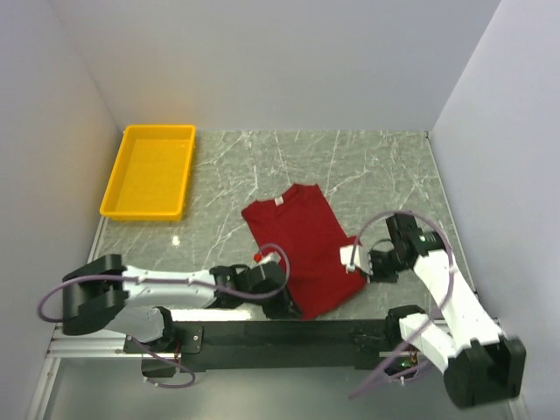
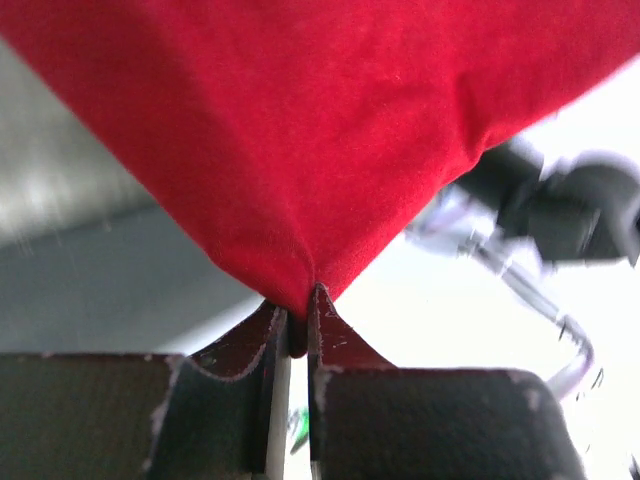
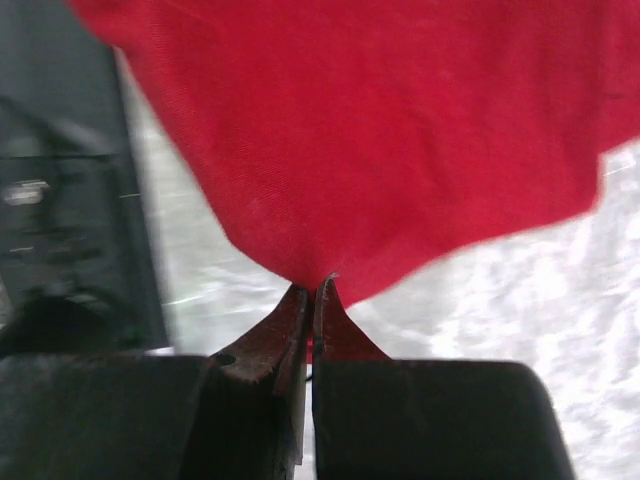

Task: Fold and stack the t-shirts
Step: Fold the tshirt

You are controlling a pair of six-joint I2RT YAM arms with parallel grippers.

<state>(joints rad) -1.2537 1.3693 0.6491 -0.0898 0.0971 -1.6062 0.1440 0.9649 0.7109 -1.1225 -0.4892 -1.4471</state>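
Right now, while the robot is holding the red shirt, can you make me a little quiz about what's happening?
1. True or false: the left gripper and the right gripper each pinch the t-shirt.
2. Where does the yellow tray sit? A. far left B. near right C. under the t-shirt
3. Fill in: the white neck label is at the t-shirt's ___ edge, away from the arms.

Key: 1 true; 2 A; 3 far.
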